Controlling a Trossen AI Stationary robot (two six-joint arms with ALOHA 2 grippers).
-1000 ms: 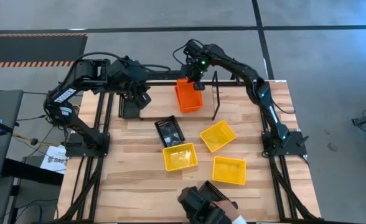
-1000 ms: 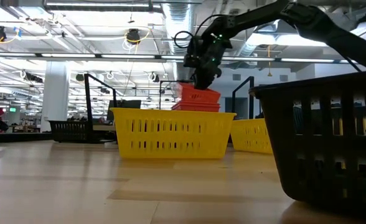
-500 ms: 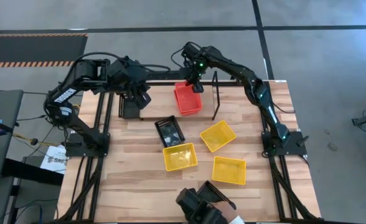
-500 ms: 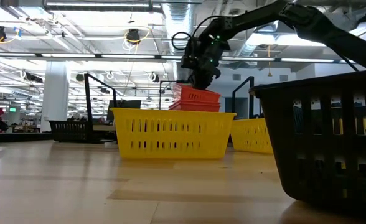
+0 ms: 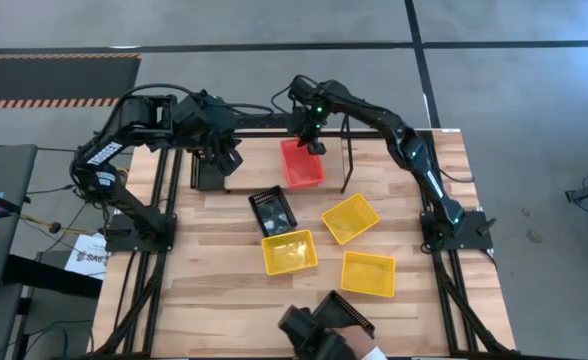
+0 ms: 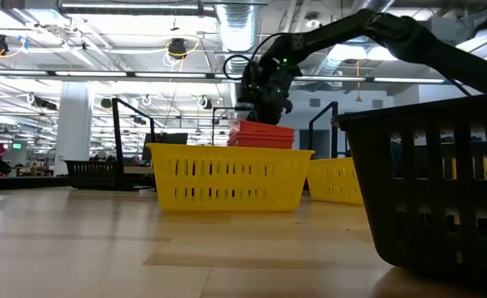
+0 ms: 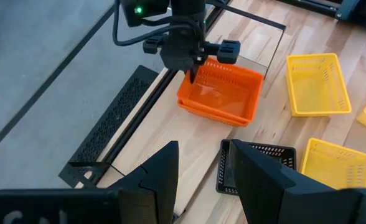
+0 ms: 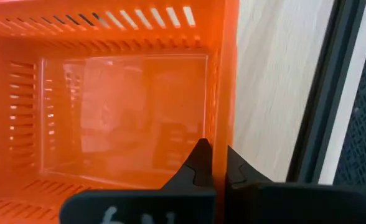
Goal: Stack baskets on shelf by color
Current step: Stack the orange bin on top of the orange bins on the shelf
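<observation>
A red-orange basket (image 5: pixel 302 165) lies level on other red ones (image 6: pixel 260 139) on the shelf (image 5: pixel 346 160), between its black upright loops. My right gripper (image 5: pixel 312 135) stands over this basket's far end, shut on its wall. My left gripper (image 7: pixel 201 180) waits open at the shelf's left end, near the table's far-left corner, touching nothing. A black basket (image 5: pixel 272 210) and three yellow baskets (image 5: pixel 289 252) (image 5: pixel 349 218) (image 5: pixel 368 274) rest on their bottoms on the table. Another black basket (image 6: pixel 430 190) stands close to the low camera. My right gripper holds the top red basket by its far wall (image 8: pixel 219 124), near a corner. One finger (image 8: pixel 198 165) is inside the basket and one (image 8: pixel 236 173) outside, coming from above and pointing down. The basket sits level with its bottom on the red baskets beneath.
The shelf's wire frame and its upright loop (image 5: pixel 346 150) stand close beside the red stack. The left arm (image 5: pixel 174 125) takes up the far-left part of the table. Bare planks show along the left side (image 5: pixel 209 270) and at the far-right corner.
My right gripper has lowered the red basket. The basket was tilted with its far end raised; it has come down level onto the red ones beneath. The gripper has kept its hold.
</observation>
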